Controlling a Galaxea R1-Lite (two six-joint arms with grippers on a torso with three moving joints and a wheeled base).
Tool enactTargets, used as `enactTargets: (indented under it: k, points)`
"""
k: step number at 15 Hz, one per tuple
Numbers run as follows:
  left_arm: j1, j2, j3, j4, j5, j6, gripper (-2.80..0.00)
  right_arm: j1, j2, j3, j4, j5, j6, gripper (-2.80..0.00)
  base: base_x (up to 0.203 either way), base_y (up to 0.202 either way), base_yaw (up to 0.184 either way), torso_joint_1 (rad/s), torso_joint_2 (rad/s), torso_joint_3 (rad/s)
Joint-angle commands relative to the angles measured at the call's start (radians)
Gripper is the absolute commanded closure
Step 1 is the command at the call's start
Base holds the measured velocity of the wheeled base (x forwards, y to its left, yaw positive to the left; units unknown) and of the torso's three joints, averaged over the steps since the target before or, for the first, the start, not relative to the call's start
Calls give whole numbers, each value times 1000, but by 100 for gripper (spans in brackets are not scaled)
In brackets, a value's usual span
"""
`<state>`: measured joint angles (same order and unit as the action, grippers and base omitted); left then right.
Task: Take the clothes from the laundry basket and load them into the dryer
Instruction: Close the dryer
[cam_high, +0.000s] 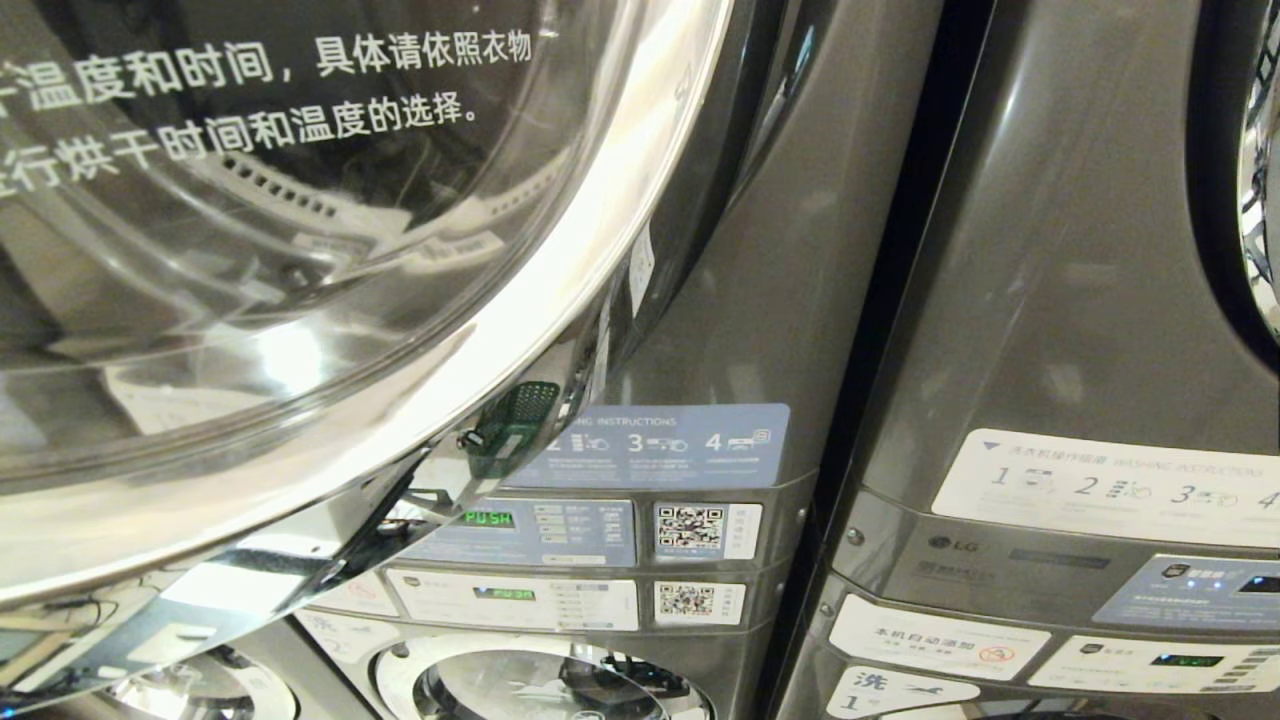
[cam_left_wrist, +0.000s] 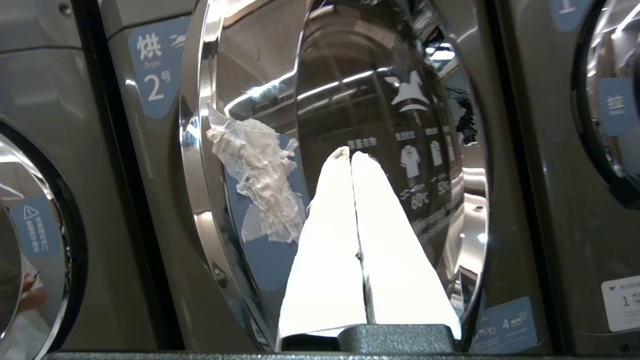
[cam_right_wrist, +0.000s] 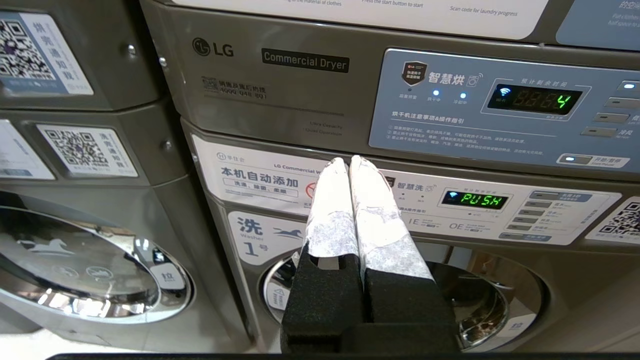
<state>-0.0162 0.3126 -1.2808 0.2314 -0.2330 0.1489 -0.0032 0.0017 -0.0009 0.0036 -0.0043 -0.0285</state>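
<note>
The left claw (cam_left_wrist: 350, 156) is clenched, its two white-wrapped fingers (cam_left_wrist: 330, 225) pressed together with nothing between them, and it points at the round chrome-rimmed glass door of dryer number 2 (cam_left_wrist: 345, 150). I judge it is held like this, empty, because the door must be dealt with first: the door looks closed or nearly closed, so the drum behind it cannot take any clothes yet. A crumpled piece of clear plastic film (cam_left_wrist: 257, 180) sticks on the glass beside the blue label (cam_left_wrist: 152, 75).

The right claw (cam_right_wrist: 349, 161) is also clenched and empty, parked in front of the grey LG control panels (cam_right_wrist: 300, 90), where a green display reads PUSH (cam_right_wrist: 481, 200). It seems only to wait.

In the head view the big curved glass door (cam_high: 300, 250) fills the near left side and hides most of the scene. A small green mesh thing is reflected in its rim (cam_high: 520, 420); it could be the basket, but I cannot tell. The clothes and the laundry basket are not directly visible in any view. Farther right stands a second grey machine (cam_high: 1050, 300) with instruction stickers (cam_high: 1110, 485).
</note>
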Motion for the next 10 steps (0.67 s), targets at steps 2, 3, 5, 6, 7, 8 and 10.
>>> enactTargets:
  k: [2,3,5,6,7,8,10]
  points:
    - [4,107,5,8,77,0,0,0,-2,1,-1,-3,23,0,0,0,0,0,0,0]
    - [4,119,16,8,137,0,0,0,-2,1,-2,-3,30,0,0,0,0,0,0,0]
    - [-3,149,49,3,259,0,0,0,-2,1,-2,-4,35,0,0,0,0,0,0,0]
    - [-4,158,67,3,276,0,0,0,-2,1,-2,-5,35,0,0,0,0,0,0,0]
    - [-4,160,87,2,279,0,0,0,-2,1,-2,-3,33,0,0,0,0,0,0,0]
    - [-4,163,108,1,279,-1,0,0,-2,1,-2,-5,35,0,0,0,0,0,0,0]
    - [-4,194,137,-14,276,-11,0,0,-2,1,-4,-4,33,0,0,0,0,0,0,0]
